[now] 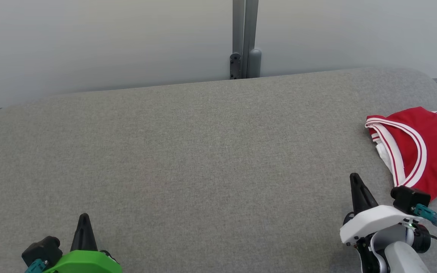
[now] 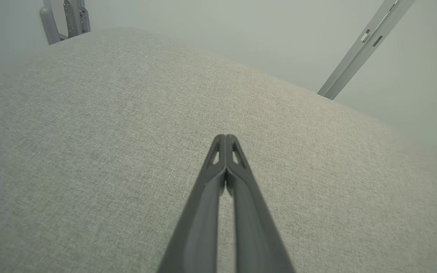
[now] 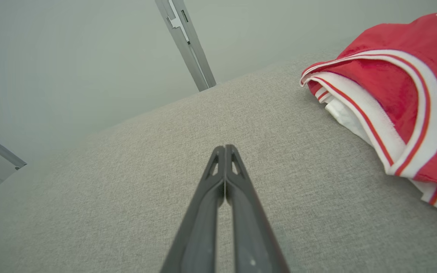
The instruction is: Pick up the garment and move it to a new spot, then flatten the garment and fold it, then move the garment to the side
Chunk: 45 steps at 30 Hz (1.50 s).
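While the red garment (image 1: 423,148) lies folded at far right, both grippers are pinched together, empty. Left gripper (image 2: 225,137) and right gripper (image 3: 225,147) hover over grey table (image 1: 188,151).

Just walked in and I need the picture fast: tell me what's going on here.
Nothing is being handled at the moment. A red jersey lies bunched at the right edge of the grey padded surface. The left gripper and right gripper sit low near the front, fingers pressed together, holding nothing. The right gripper is the nearer one to the jersey but is not touching it.
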### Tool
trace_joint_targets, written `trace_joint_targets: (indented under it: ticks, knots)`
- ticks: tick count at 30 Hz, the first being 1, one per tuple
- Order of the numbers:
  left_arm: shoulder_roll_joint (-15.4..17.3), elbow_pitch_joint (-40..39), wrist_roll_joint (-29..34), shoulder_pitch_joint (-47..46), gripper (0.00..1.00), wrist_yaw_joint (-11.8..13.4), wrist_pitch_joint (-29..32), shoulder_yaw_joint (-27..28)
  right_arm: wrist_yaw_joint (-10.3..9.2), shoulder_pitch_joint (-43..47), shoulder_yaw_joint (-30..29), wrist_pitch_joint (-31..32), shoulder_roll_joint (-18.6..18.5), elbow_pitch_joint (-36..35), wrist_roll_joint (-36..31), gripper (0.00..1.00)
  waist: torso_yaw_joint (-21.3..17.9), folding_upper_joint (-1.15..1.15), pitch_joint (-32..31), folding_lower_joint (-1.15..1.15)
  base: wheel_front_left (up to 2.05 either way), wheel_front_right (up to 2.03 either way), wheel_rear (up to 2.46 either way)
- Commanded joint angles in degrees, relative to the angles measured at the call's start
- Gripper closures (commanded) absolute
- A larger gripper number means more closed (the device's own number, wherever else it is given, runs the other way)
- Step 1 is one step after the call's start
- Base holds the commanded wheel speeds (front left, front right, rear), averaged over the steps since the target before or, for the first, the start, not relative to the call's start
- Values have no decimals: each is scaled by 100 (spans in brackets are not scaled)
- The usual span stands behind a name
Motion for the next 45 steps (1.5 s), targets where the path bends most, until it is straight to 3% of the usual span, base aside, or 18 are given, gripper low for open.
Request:
trace_joint_targets:
  ticks: [1, 23, 45]
  knots:
    - [31, -122, -249, -151, 100, -47, 49, 33, -1, -33, -30, 47, -31, -153, 271, 100, 0, 0, 1, 0, 0, 0, 0]
    - [40, -328, -2219, -289, 100, -298, 550, 170, -3, 86, -175, 548, -39, -511, 2351, 100, 6, 0, 17, 0, 0, 0, 0]
    - [49, -464, -3697, -400, 100, -484, 942, 287, -3, 162, -297, 940, -45, -761, 3904, 100, 11, 0, 32, 0, 0, 0, 0]
